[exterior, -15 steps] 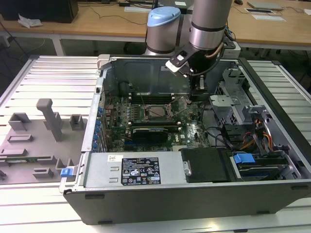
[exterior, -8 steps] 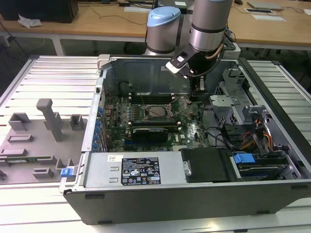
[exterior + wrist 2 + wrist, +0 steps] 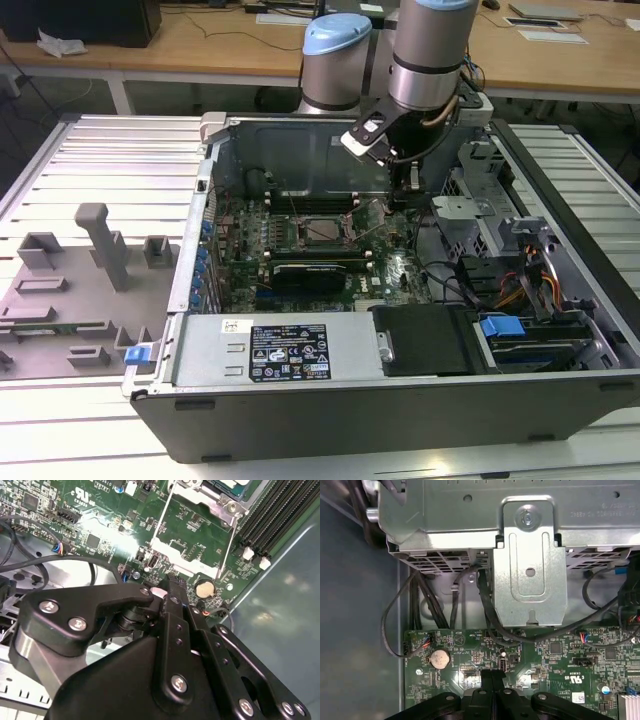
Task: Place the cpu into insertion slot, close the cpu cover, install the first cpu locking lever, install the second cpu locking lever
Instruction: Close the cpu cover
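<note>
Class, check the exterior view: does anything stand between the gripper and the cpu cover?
Nothing visible does. The gripper hangs to the exterior view's right of the cpu cover, with only low parts of the board between.

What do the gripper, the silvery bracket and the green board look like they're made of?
The gripper: matte black, probably anodised metal or hard plastic, joined by bright screws. The bracket: bare sheet steel by its look, silvery, stamped and folded, dull sheen. The board: green laminate, slightly glossy, with fine traces and soldered parts.

Drive cage [image 3: 530,580] & cables [image 3: 484,600] crowd gripper [image 3: 492,674]; mobo [image 3: 555,662] side open.
</note>
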Controlling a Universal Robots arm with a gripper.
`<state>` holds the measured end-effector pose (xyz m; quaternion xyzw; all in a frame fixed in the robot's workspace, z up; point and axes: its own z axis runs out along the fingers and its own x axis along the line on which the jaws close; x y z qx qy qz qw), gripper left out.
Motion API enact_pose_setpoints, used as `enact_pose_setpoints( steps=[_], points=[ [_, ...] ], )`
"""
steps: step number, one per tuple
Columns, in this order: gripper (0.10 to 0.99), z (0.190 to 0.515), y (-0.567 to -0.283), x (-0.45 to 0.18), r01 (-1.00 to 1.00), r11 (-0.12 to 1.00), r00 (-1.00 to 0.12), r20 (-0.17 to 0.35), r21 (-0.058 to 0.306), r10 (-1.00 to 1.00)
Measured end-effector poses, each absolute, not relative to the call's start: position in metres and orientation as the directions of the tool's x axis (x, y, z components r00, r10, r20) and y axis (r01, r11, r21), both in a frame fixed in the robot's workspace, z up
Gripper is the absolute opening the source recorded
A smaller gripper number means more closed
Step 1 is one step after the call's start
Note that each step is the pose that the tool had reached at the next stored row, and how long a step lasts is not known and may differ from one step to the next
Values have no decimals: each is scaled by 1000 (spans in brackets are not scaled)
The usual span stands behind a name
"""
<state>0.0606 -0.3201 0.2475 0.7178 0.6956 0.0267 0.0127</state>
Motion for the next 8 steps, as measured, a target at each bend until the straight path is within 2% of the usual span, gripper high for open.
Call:
enact_pose_setpoints(
  steps=[7, 8],
  points=[
    [106, 242, -320, 61, 998, -32, 31, 21, 54, 999],
    [106, 242, -320, 61, 999, -32, 31, 20, 39, 999]
  ],
)
